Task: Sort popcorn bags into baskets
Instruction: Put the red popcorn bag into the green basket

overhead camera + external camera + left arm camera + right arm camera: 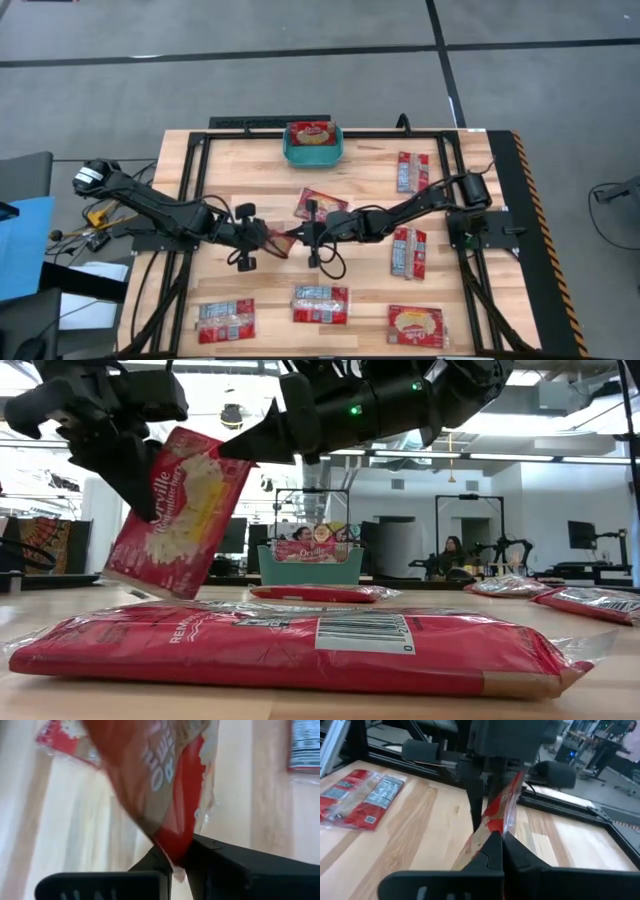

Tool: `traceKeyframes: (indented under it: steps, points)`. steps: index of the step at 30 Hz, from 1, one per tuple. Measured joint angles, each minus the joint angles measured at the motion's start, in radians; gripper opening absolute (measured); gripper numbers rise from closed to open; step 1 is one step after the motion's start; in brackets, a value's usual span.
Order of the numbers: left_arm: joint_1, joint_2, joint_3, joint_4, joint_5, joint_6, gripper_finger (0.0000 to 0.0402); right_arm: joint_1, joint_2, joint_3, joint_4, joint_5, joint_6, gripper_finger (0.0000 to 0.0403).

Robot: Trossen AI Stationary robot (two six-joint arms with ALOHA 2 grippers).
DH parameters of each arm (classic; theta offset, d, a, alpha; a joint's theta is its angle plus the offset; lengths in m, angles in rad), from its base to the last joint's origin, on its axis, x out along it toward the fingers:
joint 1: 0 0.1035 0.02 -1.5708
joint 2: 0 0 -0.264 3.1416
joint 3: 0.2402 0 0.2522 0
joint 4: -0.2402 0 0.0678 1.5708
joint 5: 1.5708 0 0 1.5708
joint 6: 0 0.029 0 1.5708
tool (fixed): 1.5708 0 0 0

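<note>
Low view: glossy flat red bag point(178, 515) pinched by both jaws.

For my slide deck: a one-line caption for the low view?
Both end effectors pinch one popcorn bag above the table, left and right, teal basket behind.

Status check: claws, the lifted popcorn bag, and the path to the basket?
Both claws, left and right, shut on lifted bag. Basket holds one bag. Another bag lies between.

One red popcorn bag point(180, 510) hangs tilted above the table; another lies in the teal basket point(312, 152).
</note>
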Motion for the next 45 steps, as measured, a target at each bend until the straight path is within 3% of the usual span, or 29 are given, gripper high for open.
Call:
traceKeyframes:
  steps: [3,8,14,19,26,31,38,45]
  points:
    - [0.003,-0.012,0.031,-0.074,-0.011,0.014,0.0008,-0.014,-0.003,0.002,-0.081,0.001,0.089,0.0035]
    - [0.031,-0.005,0.173,-0.308,-0.023,0.038,0.0005,-0.048,0.001,-0.002,-0.186,-0.037,0.213,0.0119]
    - [0.069,0.048,0.31,-0.493,0.016,0.115,0.0004,-0.079,0.002,-0.001,0.006,-0.228,0.283,0.022]
    - [0.094,0.159,0.383,-0.621,0.038,0.145,0.0003,-0.079,0.004,0.001,0.05,-0.189,0.261,0.0246]
    - [0.103,0.293,0.474,-0.636,0.053,0.232,0.0004,-0.089,0.031,0.071,-0.001,-0.19,0.257,0.0223]
    - [0.098,0.319,0.534,-0.641,0.051,0.281,0.0005,-0.088,0.028,0.082,-0.041,-0.17,0.249,0.0182]
    - [0.078,0.32,0.579,-0.659,0.033,0.311,0.0016,-0.095,0.03,0.079,-0.081,-0.165,0.245,0.0023]
    - [0.076,0.314,0.583,-0.726,0.029,0.192,0.0066,-0.061,0.022,0.049,-0.048,-0.051,0.183,0.0011]
